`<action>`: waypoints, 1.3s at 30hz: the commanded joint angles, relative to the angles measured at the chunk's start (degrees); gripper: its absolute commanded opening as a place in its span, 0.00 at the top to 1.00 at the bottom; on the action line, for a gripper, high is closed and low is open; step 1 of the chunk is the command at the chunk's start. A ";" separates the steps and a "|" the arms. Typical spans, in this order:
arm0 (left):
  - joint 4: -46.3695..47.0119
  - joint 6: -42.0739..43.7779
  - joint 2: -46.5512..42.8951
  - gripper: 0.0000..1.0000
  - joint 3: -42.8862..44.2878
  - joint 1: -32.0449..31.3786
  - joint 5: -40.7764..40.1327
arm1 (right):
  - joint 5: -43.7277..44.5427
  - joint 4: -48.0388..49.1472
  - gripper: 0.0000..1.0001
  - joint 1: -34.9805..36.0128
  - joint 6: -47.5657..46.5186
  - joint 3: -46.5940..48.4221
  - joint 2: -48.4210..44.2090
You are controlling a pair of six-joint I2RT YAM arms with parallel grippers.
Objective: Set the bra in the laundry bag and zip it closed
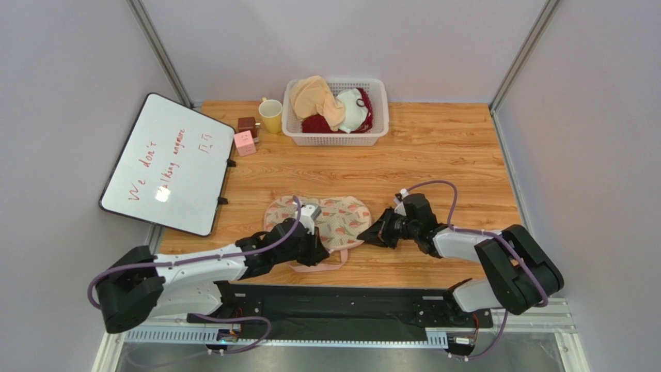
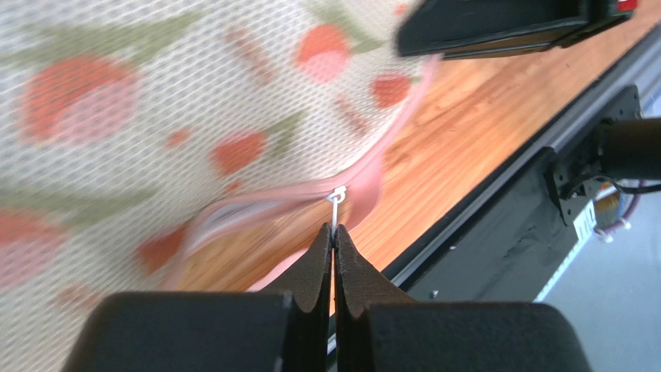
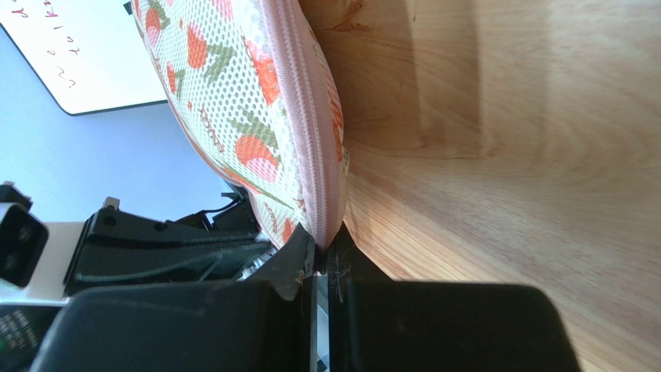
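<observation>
The laundry bag (image 1: 341, 217) lies on the worktop (image 1: 450, 155), bra unseen, presumably inside. The left claw (image 2: 333, 232) pinches the zipper pull (image 2: 335, 200) while the right claw (image 3: 322, 246) clamps the bag's pink edge, presumably bracing it for zipping.

Left fingers (image 2: 314, 263) and right fingers (image 3: 295, 267) both tight together.

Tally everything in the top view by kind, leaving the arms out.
bras: 3 (beige bra, white bra, dark red bra)
blocks: 2 (pink block, brown block)
mug: 1
basket: 1
laundry bag: 1
whiteboard: 1
Total: 9
</observation>
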 commanded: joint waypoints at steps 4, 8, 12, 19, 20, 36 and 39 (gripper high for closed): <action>-15.58 -2.46 -16.25 1.00 -5.99 1.57 -6.81 | -2.18 -1.11 1.00 -3.53 -5.86 1.21 -0.08; -16.04 -1.31 -22.67 1.00 -7.83 1.66 -5.85 | -3.58 -1.99 1.00 -3.54 -7.10 5.51 2.82; -10.09 -1.58 -21.19 1.00 -8.19 1.66 -2.17 | -2.36 -4.17 1.00 -3.45 -8.58 10.35 5.90; 1.54 -2.28 -10.92 1.00 -4.85 1.66 3.81 | -1.92 -13.58 0.30 -2.75 -13.59 16.78 9.25; 1.98 -1.93 -9.95 1.00 -3.28 1.66 4.69 | -1.05 -14.64 0.26 -2.40 -13.95 16.25 8.29; 10.33 -1.75 3.78 1.00 3.33 1.57 9.88 | 12.77 -16.68 0.28 10.88 -3.95 5.36 -12.56; 9.72 -2.10 2.28 1.00 2.10 1.48 9.18 | 9.34 -5.44 0.35 11.14 -0.78 3.77 -6.59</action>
